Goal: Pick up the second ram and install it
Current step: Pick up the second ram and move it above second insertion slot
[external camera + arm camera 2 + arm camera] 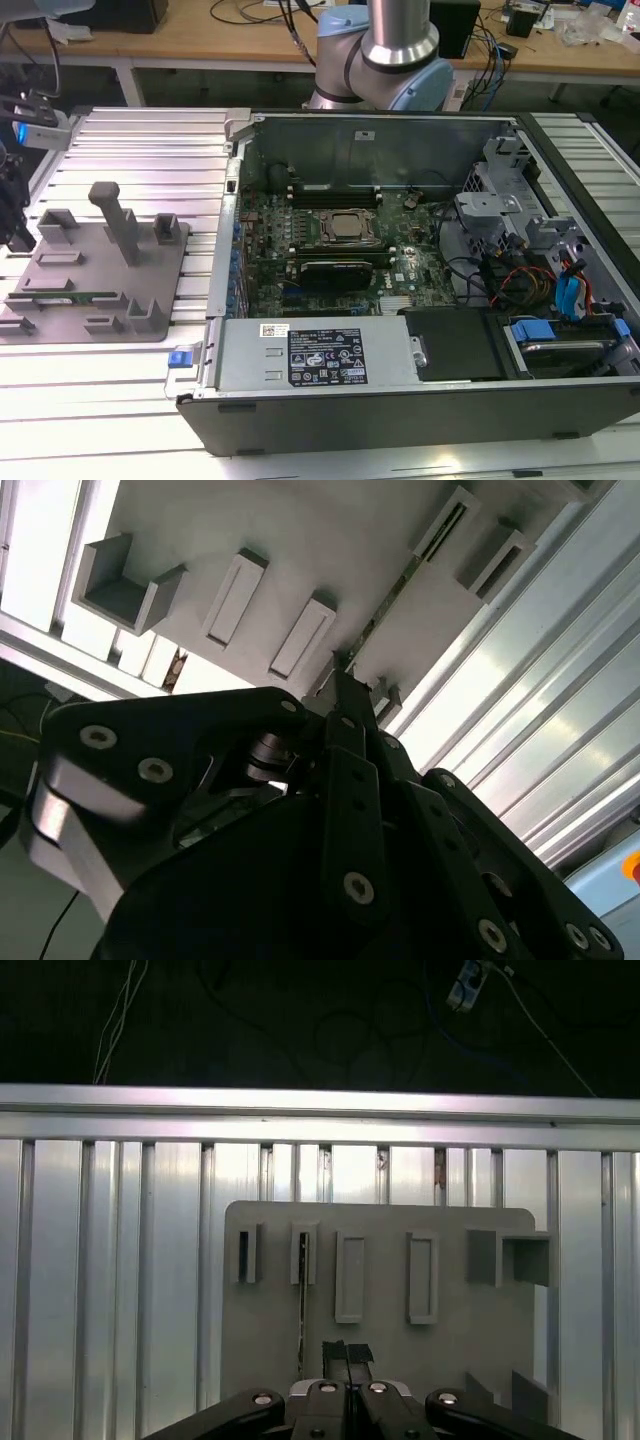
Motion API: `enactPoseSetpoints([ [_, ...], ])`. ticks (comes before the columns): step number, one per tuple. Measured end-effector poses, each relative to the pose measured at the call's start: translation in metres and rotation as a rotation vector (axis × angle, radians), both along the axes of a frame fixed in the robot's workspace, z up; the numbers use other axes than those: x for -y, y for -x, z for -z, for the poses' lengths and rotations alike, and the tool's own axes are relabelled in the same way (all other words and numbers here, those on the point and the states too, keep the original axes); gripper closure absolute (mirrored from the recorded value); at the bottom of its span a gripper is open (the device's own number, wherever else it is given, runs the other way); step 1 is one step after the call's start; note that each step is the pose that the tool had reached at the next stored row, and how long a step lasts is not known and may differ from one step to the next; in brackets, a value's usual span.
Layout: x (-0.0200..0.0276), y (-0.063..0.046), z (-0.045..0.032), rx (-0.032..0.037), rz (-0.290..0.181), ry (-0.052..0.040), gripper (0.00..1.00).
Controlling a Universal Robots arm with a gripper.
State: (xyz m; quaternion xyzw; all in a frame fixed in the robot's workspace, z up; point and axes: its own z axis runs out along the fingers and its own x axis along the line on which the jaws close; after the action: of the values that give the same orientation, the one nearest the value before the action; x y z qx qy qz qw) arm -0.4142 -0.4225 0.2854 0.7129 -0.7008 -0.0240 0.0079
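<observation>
Green second ram (302, 1310) rests on edge across the gray holder tray (470, 1330), just beside the gripper (347, 1353), whose fingers are pressed together on nothing. A sound pick calls for spread fingers, centred squarely over the stick's thin edge.

You find no print here that can be read. The black label (327, 358) on the flat metal panel of the computer case (400, 415) carries rows of white lettering and small symbols, but the characters are too small to make out. Just beside it, toward the exterior view's left on the same panel, a small white sticker (268, 330) bears dark marks that you cannot make out either.
</observation>
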Motion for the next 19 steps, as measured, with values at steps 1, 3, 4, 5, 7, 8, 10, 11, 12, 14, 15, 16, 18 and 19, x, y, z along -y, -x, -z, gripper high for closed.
enactPoseSetpoints([
  [1,0.0,0.001,0.0005,0.0,0.0,0.0,0.92],
  [3,0.0,0.004,0.0023,0.0,0.0,0.0,0.92],
  [4,0.0002,0.006,0.0035,0.0,0.0,0.0,0.92],
  [5,0.0009,0.007,0.0045,0.0,0.0,0.0,0.92],
  [7,0.0054,0.007,0.0068,0.0,0.0,0.0,0.92],
  [8,0.0085,0.007,0.0081,0.0,0.0,0.0,0.92],
  [10,0.0121,0.007,0.0106,0.0,0.0,0.0,0.92],
  [11,0.0129,0.007,0.0118,0.0001,0.0,-0.0001,0.92],
  [12,0.0135,0.006,0.0123,-0.0002,0.0,0.0001,0.92],
  [14,0.0159,-0.001,0.0152,-0.0014,0.0,0.0,0.92],
  [15,0.0164,-0.002,0.0187,-0.0016,0.0,0.0001,0.92],
  [16,0.0167,-0.003,0.0224,-0.0016,0.0,0.0,0.92],
  [18,0.017,-0.003,0.0292,-0.0015,0.0,0.0,0.92],
  [19,0.0173,-0.003,0.0334,-0.0016,0.0,0.0,0.92],
])
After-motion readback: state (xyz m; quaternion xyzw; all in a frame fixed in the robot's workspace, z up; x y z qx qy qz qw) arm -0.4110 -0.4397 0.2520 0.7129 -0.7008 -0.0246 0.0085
